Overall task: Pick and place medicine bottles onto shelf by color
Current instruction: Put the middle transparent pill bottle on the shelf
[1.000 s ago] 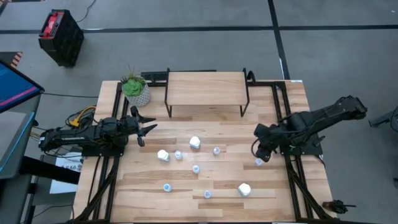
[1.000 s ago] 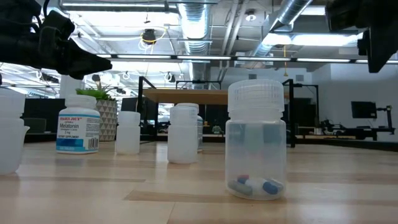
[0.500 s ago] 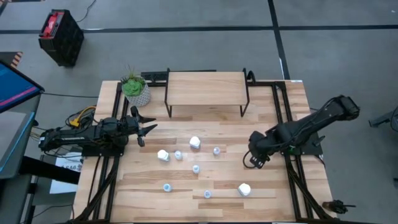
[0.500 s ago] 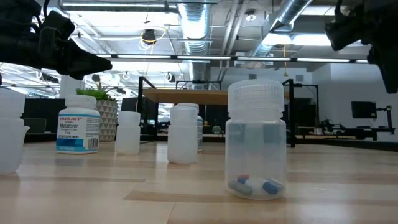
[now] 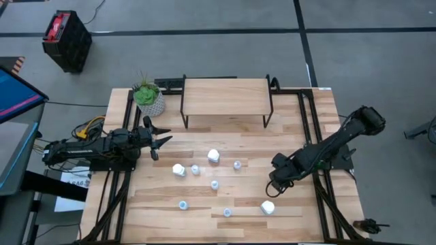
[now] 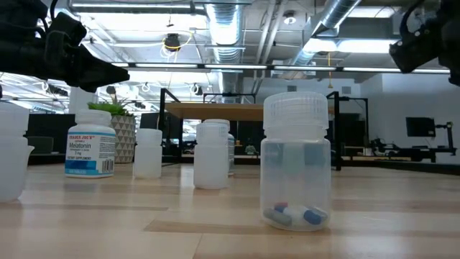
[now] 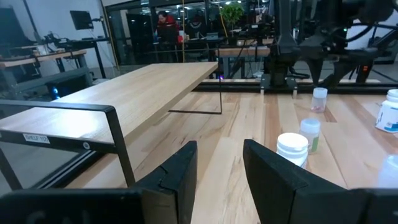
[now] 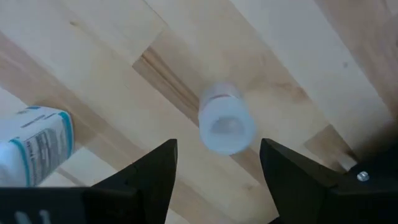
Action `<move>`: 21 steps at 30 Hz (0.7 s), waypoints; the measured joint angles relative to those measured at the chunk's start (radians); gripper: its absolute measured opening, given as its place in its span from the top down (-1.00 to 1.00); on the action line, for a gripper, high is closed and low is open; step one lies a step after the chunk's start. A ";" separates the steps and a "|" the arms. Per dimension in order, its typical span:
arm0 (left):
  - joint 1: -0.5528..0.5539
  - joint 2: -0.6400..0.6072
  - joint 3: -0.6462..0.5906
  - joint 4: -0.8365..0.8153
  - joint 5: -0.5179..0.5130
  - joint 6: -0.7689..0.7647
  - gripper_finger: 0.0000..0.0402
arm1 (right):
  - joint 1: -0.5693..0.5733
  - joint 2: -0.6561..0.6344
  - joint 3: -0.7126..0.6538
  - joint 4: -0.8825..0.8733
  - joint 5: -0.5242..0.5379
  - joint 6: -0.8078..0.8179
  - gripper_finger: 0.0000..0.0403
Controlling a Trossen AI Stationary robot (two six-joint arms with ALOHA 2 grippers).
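- High view: the right pincer (image 5: pixel 276 182) is hovering near the bench's (image 5: pixel 300 129) right edge. The left pincer (image 5: pixel 158 141) is waiting near the left edge. Three white medicine bottles (image 5: pixel 213 156) and five translucent bottles (image 5: pixel 214 184) are showing. The shelf (image 5: pixel 225 96), at the far edge, is carrying none.
- Low view: a translucent capsule bottle (image 6: pixel 296 162) is standing closest, a Melatonin bottle (image 6: pixel 90 144) farther off.
- Left wrist view: the left pincer (image 7: pixel 217 168) is standing slightly apart, gripping nothing.
- Right wrist view: the right pincer (image 8: pixel 217 146) is spreading wide above a sixth translucent bottle (image 8: pixel 225 124). It should be centring on the cap, descending straight and closing gently, since this light bottle is likely tipping easily.
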 joint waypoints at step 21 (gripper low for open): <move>0.000 0.000 0.000 0.000 0.000 0.033 0.40 | -0.026 0.128 0.000 0.050 0.031 0.016 -0.27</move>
